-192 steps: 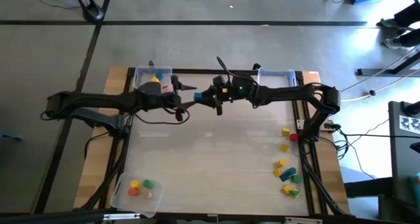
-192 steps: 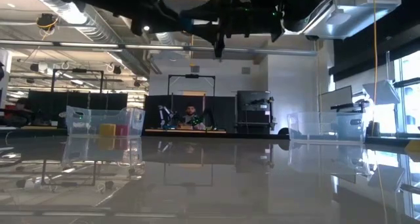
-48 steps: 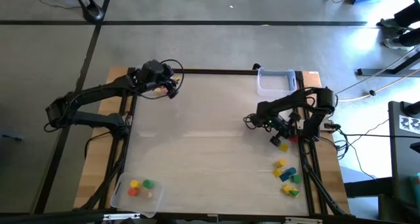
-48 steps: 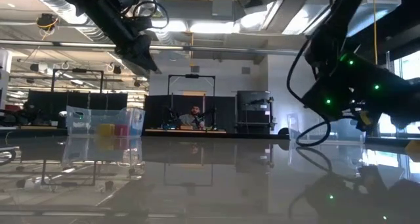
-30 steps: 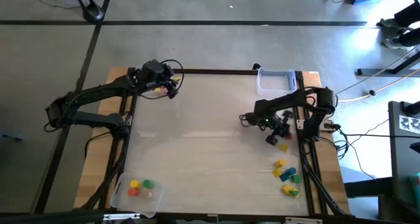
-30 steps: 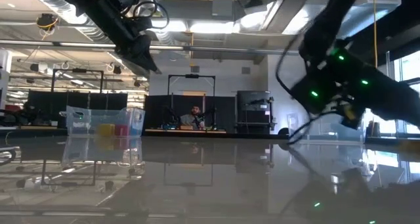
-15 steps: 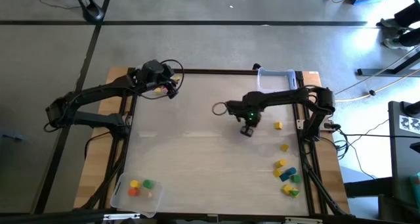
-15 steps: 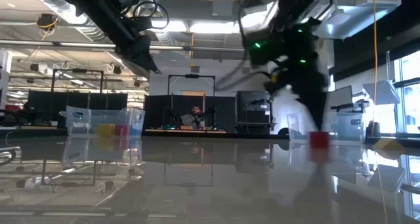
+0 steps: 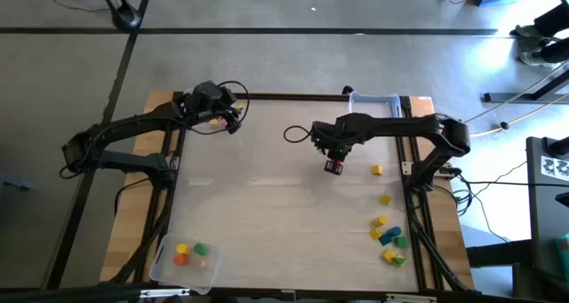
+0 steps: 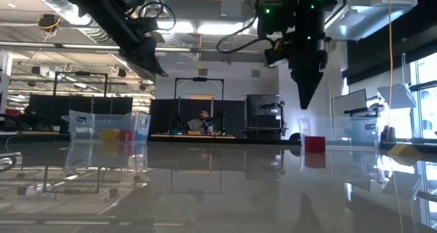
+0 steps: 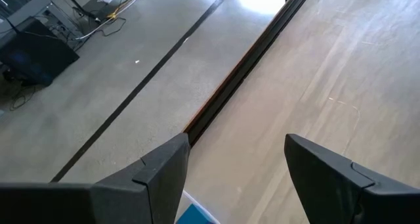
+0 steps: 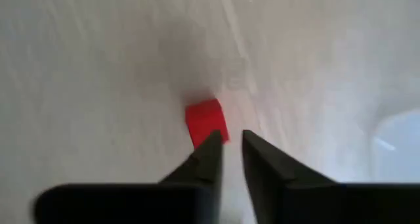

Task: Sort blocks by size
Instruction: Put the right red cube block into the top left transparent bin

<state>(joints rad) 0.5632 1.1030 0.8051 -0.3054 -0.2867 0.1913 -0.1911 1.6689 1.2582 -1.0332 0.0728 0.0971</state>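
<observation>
**On the counter: blocks in four places**

Nearest, in the front left corner, a clear tray (image 9: pixel 182 260) holds four blocks (image 9: pixel 189 252): yellow, green, orange and pale pink. By the right edge lie about seven loose blocks (image 9: pixel 388 236) in yellow, blue and green. One red block (image 10: pixel 314 143) sits alone on the counter (image 9: pixel 267 214) near the middle, under the right end effector (image 9: pixel 334 166), whose fingers show only a thin gap and hold nothing. Farther back, the left end effector (image 11: pixel 236 159) hangs wide open above the back left tray (image 10: pixel 109 127), which holds one yellow, one blue and one red block. Another clear tray (image 9: pixel 373 107) stands back right. Behind the pale wooden counter is a big workshop, where one person sits.
</observation>
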